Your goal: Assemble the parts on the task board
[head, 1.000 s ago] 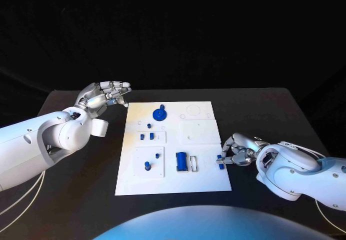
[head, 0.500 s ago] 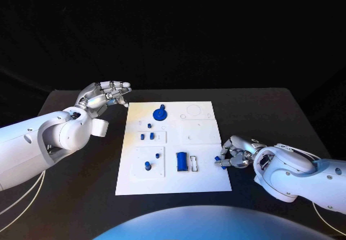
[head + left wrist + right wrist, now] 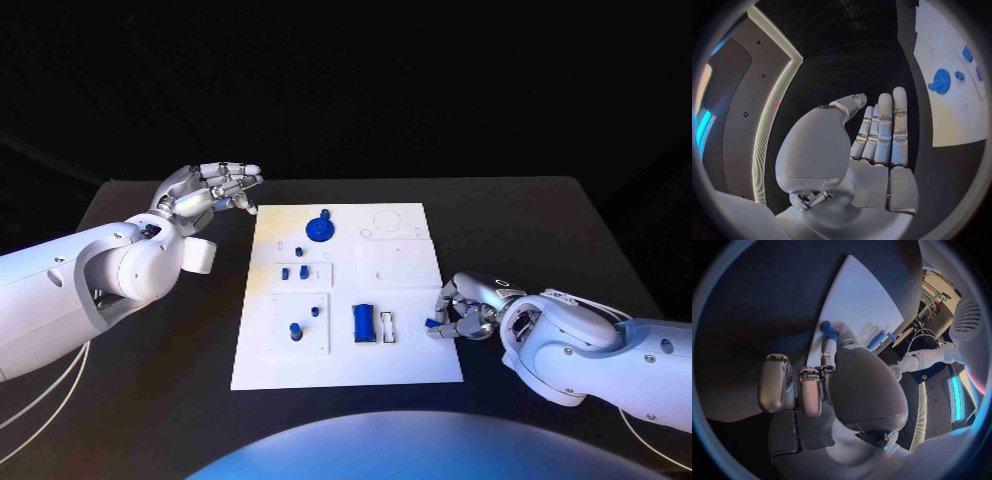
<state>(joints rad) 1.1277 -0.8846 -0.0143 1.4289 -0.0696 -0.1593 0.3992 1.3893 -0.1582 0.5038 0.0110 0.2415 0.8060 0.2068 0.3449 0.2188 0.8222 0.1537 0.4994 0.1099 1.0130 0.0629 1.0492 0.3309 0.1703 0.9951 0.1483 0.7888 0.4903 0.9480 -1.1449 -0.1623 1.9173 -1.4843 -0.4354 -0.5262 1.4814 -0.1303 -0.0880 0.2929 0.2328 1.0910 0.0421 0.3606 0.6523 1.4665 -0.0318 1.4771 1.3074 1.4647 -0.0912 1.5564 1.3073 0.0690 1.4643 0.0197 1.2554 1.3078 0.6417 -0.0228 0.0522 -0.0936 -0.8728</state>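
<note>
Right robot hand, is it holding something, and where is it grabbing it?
Yes. The right robot hand pinches a small blue part by one end at the task board edge. The left robot hand holds nothing.

White arms [image 3: 101,275], silver robot hand [image 3: 469,310], pale cables.
</note>
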